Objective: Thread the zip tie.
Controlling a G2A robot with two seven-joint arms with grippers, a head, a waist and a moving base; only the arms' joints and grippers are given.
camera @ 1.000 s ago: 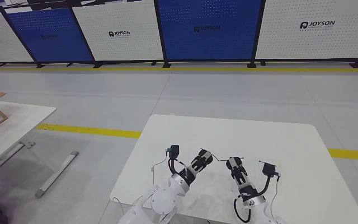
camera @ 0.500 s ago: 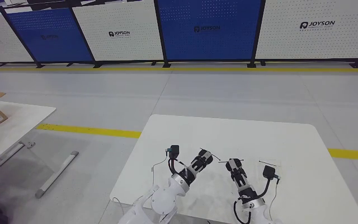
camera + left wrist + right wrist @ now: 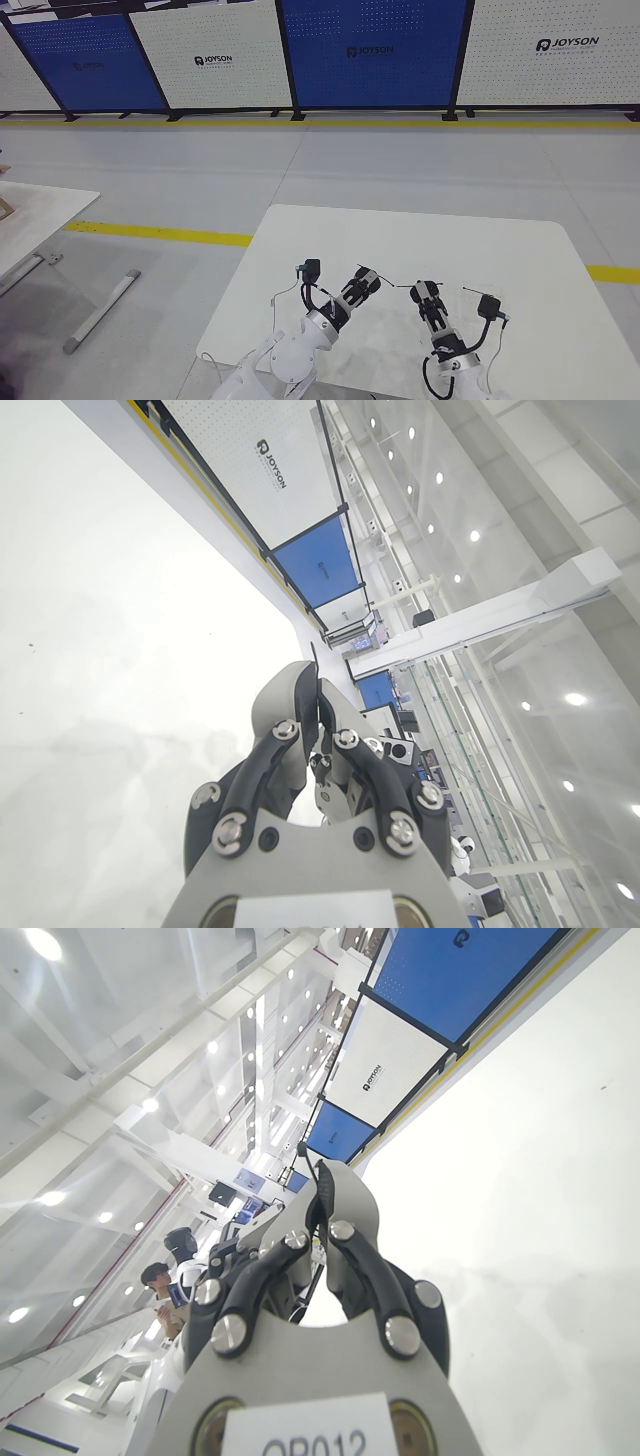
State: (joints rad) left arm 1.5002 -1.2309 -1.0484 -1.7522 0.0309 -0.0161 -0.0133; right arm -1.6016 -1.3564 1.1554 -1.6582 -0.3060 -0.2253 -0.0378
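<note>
The right gripper (image 3: pixel 424 291) has edged a little toward the right edge of the tabletop, away from the left gripper (image 3: pixel 367 282), which has kept its place.

Two zip ties are off the table (image 3: pixel 500 240), held up in the two grippers above the near part of the tabletop, about midway between its left and right edges. In the right wrist view one tie's small boxy head pokes out just past the fingertips on a short black stalk. In the left wrist view only a short black tip (image 3: pixel 313 653) stands clear of the pads.

Both grippers are clamped tight, each pinching its own tie partway along, with strap sticking out on both sides. That short overhang probably keeps the thin strap stiff enough to aim. The two grippers point toward each other with a small gap between them, likely so the tip can be lined up with the slot in the head. The threading itself does not look done yet.

Beyond the far edge of the tabletop a yellow line (image 3: pixel 150 233) crosses the grey floor, and blue and white panels (image 3: pixel 375 55) stand behind it.
</note>
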